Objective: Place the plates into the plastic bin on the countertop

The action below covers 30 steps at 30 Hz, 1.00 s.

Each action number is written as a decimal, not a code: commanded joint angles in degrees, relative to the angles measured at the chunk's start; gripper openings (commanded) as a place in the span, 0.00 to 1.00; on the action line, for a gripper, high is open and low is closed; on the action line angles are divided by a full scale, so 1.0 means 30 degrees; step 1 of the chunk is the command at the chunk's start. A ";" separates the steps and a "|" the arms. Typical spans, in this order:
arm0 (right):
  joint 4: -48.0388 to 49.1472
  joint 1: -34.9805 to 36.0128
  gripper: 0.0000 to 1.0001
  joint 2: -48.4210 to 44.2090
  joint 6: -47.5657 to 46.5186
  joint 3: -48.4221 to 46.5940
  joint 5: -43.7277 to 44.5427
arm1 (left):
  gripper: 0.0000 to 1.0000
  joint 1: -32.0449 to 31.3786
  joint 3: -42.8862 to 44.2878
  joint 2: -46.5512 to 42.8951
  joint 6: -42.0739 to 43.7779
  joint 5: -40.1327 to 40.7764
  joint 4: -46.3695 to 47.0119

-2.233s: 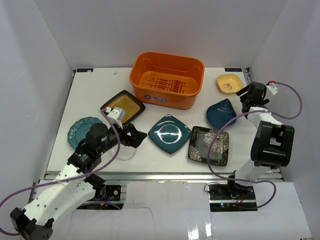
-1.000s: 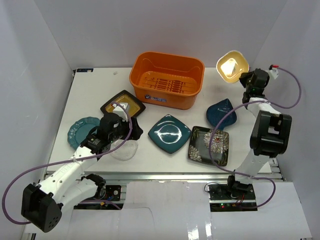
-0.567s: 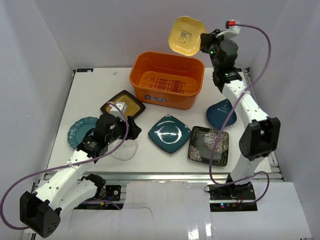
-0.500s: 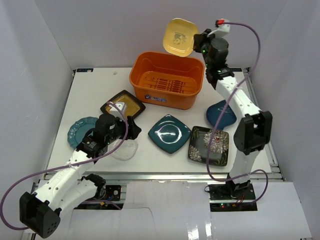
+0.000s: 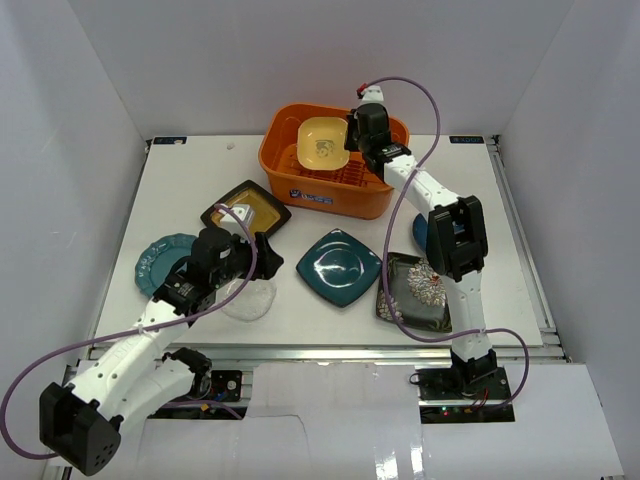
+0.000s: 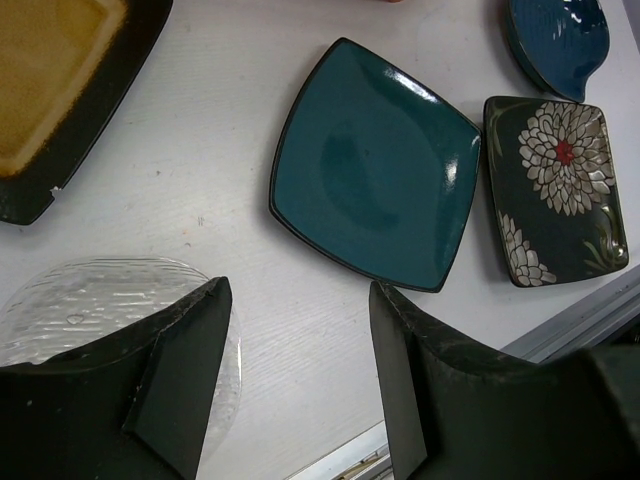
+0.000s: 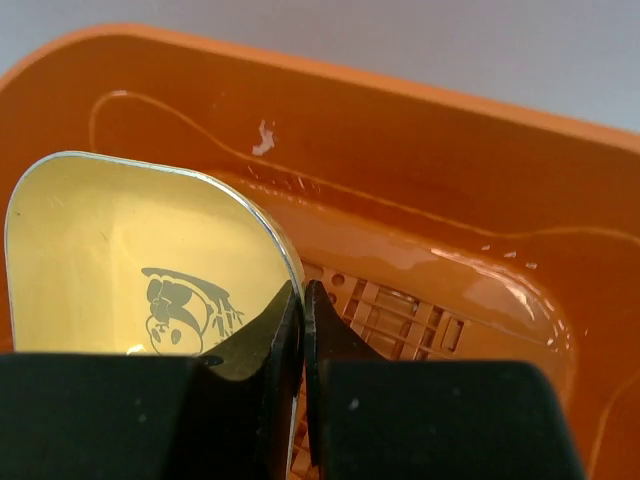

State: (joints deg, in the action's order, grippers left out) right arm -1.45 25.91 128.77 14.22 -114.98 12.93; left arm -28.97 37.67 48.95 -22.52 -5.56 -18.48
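My right claw (image 7: 302,300) is clamped on the rim of the yellow plate (image 7: 130,250), holding it tilted inside the orange bin (image 5: 300,185) at the back of the counter (image 5: 180,190). My left claw (image 6: 298,295) hangs open, one finger over the clear glass plate (image 6: 90,300), with the teal square plate (image 6: 370,165) just beyond it.

Your white countertop (image 5: 180,180) has the orange bin (image 5: 330,196) sitting at the back. In front of it you've got six plates lying flat: amber square (image 5: 248,208), teal scalloped (image 5: 160,262), clear glass (image 5: 252,300), teal square (image 5: 338,268), black floral (image 5: 415,295), dark blue (image 6: 555,40).
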 commanded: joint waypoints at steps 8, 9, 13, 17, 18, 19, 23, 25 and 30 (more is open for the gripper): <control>-0.0422 0.0093 0.19 -0.0971 0.1354 0.1500 0.0788 | 0.67 0.0048 0.0744 0.1906 -0.0168 -0.0812 -0.0315; -0.0569 0.0122 0.21 -0.0854 0.1383 0.1442 0.0904 | 0.67 0.0077 0.0715 0.1906 -0.0168 -0.0638 -0.0315; -0.1097 0.0181 0.30 -0.0852 0.1384 0.1353 0.0876 | 0.67 0.0106 0.0657 0.1702 -0.0168 0.0095 -0.0315; -0.0951 0.0240 0.56 -0.1467 0.1384 0.1181 0.0059 | 0.67 0.0077 0.0627 0.1468 -0.0110 0.0856 -0.0344; -0.0951 0.0240 0.60 -0.1845 0.1384 0.0946 -0.0350 | 0.66 0.0077 0.0656 0.1380 -0.0109 0.1061 -0.0344; -0.0922 0.0356 0.64 -0.2023 0.1210 0.0653 -0.0412 | 0.67 0.0106 0.0685 0.1292 -0.0109 0.1498 -0.0344; -0.1391 0.0854 0.66 -0.4211 0.0740 0.0410 -0.1288 | 0.67 0.0106 0.0627 0.0066 -0.0138 0.3052 -0.0344; -0.0867 0.1410 0.64 -0.5679 0.0972 0.2192 -0.1583 | 0.66 0.0106 0.0801 -0.0639 -0.0371 0.3900 -0.0286; 0.5475 0.5032 0.40 -1.1562 0.4098 1.3743 -0.0298 | 0.71 0.0136 0.1680 -0.3213 -0.0374 0.5307 -0.0022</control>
State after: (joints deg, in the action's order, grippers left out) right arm 2.96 34.00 100.88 20.73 -87.88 11.03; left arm -28.93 39.07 44.16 -23.40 5.21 -19.86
